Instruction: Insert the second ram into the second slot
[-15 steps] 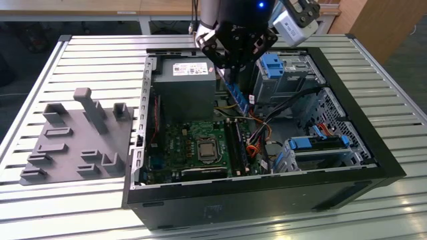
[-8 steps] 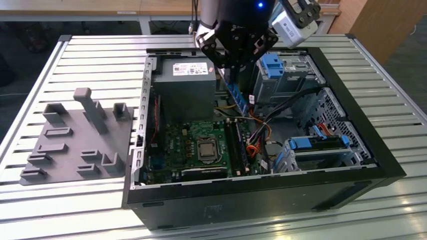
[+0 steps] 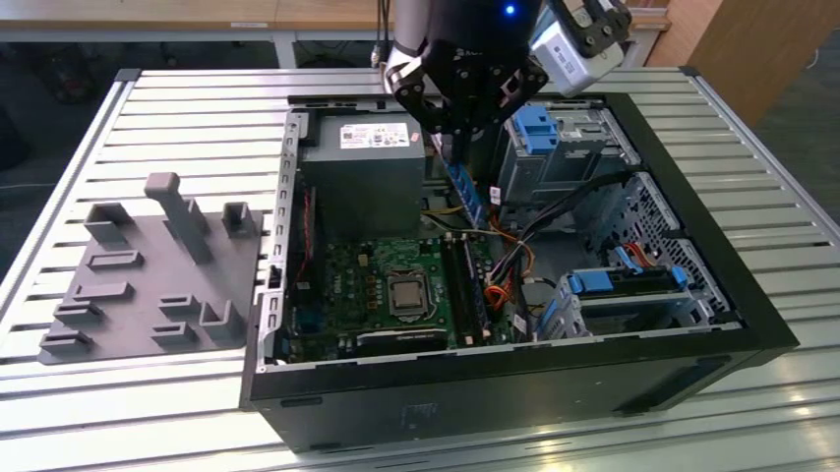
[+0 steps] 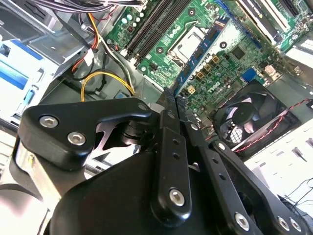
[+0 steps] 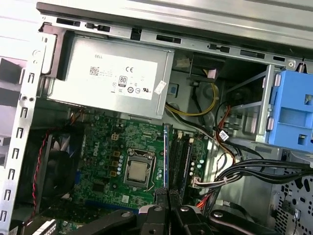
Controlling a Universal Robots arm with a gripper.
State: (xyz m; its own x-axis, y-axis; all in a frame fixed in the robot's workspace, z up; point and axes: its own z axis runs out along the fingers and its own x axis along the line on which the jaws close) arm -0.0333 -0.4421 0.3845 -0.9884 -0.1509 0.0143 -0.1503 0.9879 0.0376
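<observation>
Blue second ram (image 5: 166,156), pinched between jaws

1. The pincer (image 5: 169,201) clamps the second ram (image 5: 167,156), which is seen edge-on as a thin blue strip reaching out from between its dark fingers.
2. The strip hangs over the green motherboard (image 5: 98,147), between the processor socket (image 5: 138,171) and the black memory slots (image 5: 182,161), close beside the slots. Whether it touches one cannot be told.
3. Beyond the board sits a silver power supply (image 5: 112,78) with a white label.
4. A black fan (image 5: 58,156) with a red wire flanks the socket's other side.
5. A black cable bundle (image 5: 259,170) runs near a blue drive-bay latch (image 5: 293,110).
</observation>
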